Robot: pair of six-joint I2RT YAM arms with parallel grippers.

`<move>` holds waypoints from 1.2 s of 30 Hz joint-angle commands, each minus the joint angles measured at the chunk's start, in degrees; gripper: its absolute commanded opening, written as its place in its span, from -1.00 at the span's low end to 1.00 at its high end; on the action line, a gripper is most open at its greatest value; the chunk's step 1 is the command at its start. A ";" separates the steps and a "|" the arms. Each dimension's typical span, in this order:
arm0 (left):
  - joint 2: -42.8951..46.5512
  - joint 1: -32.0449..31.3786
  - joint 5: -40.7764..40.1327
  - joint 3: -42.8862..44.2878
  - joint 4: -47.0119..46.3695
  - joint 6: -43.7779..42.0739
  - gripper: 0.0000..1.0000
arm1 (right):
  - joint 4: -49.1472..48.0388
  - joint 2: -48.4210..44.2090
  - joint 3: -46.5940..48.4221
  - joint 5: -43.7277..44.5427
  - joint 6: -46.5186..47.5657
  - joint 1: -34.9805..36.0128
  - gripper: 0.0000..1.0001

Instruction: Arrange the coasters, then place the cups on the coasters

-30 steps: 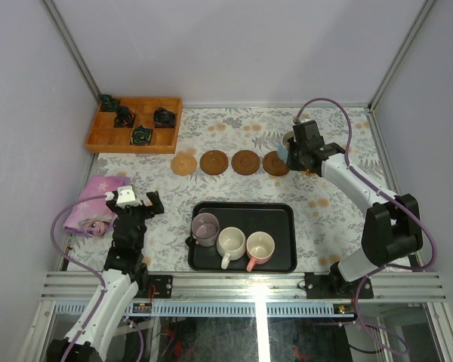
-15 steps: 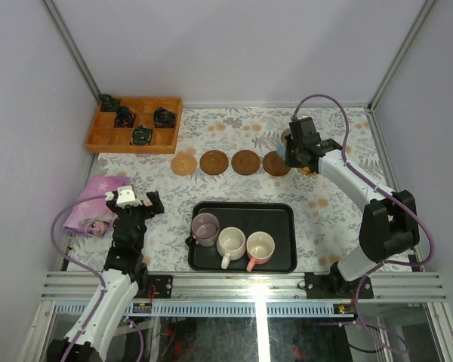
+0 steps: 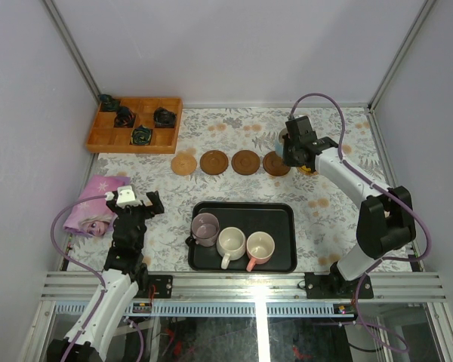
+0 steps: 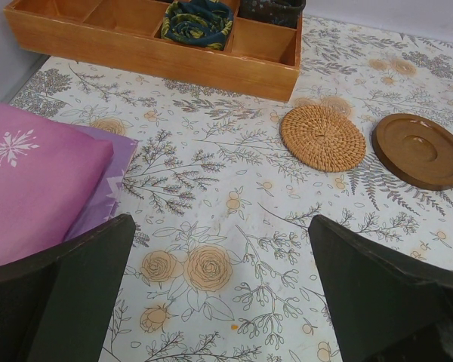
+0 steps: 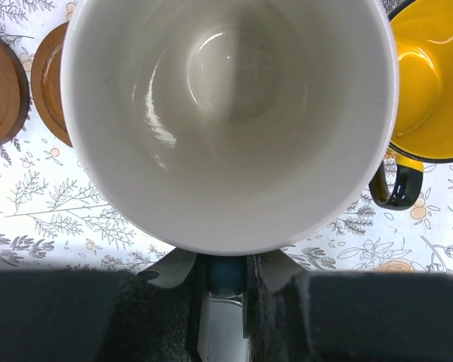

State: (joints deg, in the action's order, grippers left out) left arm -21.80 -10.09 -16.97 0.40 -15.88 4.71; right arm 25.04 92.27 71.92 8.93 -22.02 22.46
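Light blue cup (image 5: 226, 113), glossy white inside, pinched by its handle in the right gripper (image 5: 226, 280), at 1 o'clock on the table (image 3: 174, 204). Just beside the rightmost of four round brown coasters (image 3: 245, 161). Yellow cup (image 5: 430, 83) at its 3 o'clock. Left gripper (image 4: 223, 249) at 8 o'clock, spread wide apart.

Table was spread with a floral cloth (image 3: 234, 128). An orange wooden box (image 3: 128, 148) sat at its far left corner. In front of the box ran a row, each piece apart from the next: a woven coaster (image 3: 184, 164), then brown coasters (image 3: 245, 161) (three, smooth discs). A yellow cup (image 5: 430, 83) stood just beyond the row's right end. A black tray (image 3: 275, 219) lay near front centre, and a pink printed packet (image 3: 94, 204) lay at the left edge.
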 commanded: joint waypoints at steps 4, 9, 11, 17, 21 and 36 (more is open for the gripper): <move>0.14 0.16 -1.05 -4.47 -2.78 0.48 1.00 | -2.98 -0.17 4.84 2.05 1.00 0.56 -1.00; 0.28 0.16 -1.06 -4.53 -2.76 0.48 1.00 | -3.17 -0.05 4.55 2.01 0.84 0.53 -1.00; 0.25 0.16 -1.05 -4.53 -2.78 0.47 1.00 | -3.15 -0.19 4.34 2.14 0.91 0.53 -1.00; 0.18 0.17 -1.05 -4.51 -2.77 0.50 1.00 | -3.06 -0.16 3.76 1.63 1.27 0.59 -1.00; 0.18 0.16 -1.13 -4.53 -2.78 0.48 1.00 | -3.13 0.14 4.22 1.35 1.49 0.53 -1.00; 0.18 0.15 -1.13 -4.52 -2.79 0.47 1.00 | -3.06 1.17 5.26 1.20 1.46 0.57 -1.00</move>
State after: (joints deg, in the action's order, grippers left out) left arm -21.80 -10.09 -16.97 0.40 -15.88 4.71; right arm 24.99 94.28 73.41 9.39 -21.34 22.50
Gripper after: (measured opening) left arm 0.997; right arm 0.207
